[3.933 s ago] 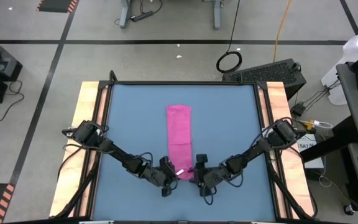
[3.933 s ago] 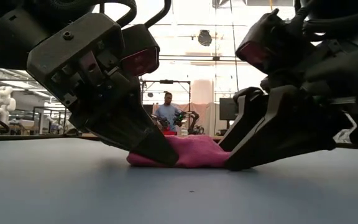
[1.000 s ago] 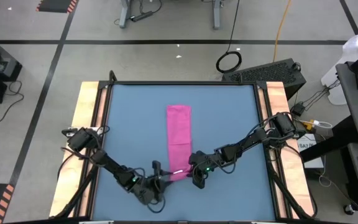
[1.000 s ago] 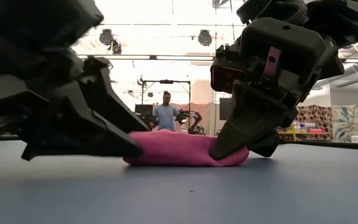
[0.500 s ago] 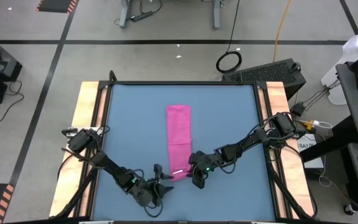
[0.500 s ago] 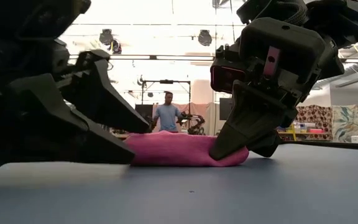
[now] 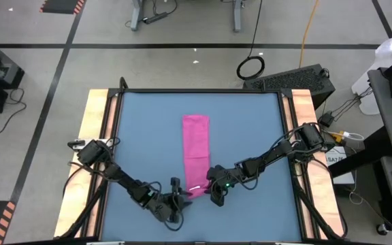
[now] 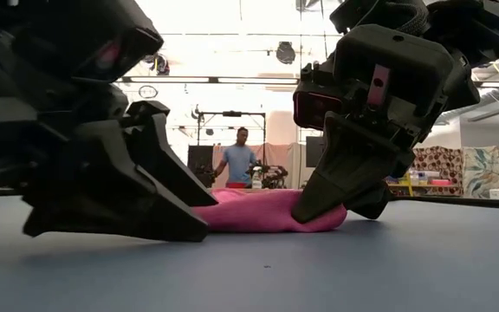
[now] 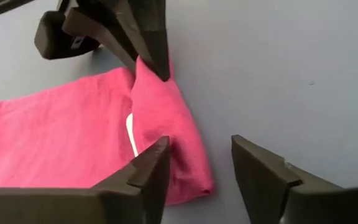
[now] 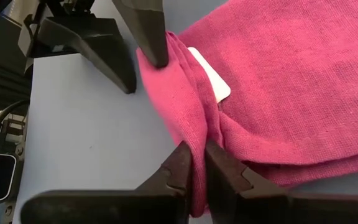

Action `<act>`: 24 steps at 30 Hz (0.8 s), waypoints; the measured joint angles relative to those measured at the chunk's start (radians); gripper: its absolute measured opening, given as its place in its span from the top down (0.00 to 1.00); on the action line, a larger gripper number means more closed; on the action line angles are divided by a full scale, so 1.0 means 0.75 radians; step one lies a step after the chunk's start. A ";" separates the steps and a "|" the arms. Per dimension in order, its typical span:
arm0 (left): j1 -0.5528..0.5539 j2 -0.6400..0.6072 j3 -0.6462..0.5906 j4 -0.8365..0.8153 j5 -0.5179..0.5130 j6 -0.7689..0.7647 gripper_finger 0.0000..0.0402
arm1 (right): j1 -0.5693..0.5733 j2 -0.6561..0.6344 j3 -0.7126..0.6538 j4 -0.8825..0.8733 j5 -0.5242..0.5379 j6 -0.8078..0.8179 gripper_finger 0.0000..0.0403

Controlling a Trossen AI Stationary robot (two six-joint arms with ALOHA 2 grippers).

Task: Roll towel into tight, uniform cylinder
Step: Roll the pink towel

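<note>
Your right gripper (image 10: 194, 163) pinches the towel (image 7: 196, 148) at 6 o'clock; left gripper (image 9: 194, 163) gapes beside it. The wrist views show the tag (image 10: 209, 83), blank.

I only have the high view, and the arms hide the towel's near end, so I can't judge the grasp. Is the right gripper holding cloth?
Observer: Yes. Its wrist view shows the right gripper shut on a raised fold of the towel.
Operator: And the left one?
Observer: The left gripper is open, one finger over the towel's corner, the other over bare table.
Operator: Where's the tag?
Observer: The white tag shows right beside that pinched fold.
</note>
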 joint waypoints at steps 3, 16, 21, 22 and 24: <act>0.007 0.001 -0.001 -0.010 0.000 -0.029 0.63 | 0.000 0.000 0.000 0.002 0.000 0.000 0.92; 0.057 0.000 -0.002 -0.063 0.010 -0.219 0.66 | 0.001 0.001 -0.001 0.041 -0.001 -0.024 0.86; 0.088 -0.002 -0.001 -0.137 0.058 -0.322 0.70 | 0.002 0.001 -0.001 0.040 0.000 -0.046 0.85; 0.091 -0.002 -0.001 -0.143 0.064 -0.324 0.72 | 0.005 -0.002 -0.001 0.040 0.002 -0.049 0.84; 0.092 -0.002 -0.001 -0.145 0.068 -0.304 0.79 | 0.011 -0.013 0.000 0.034 0.009 -0.068 0.83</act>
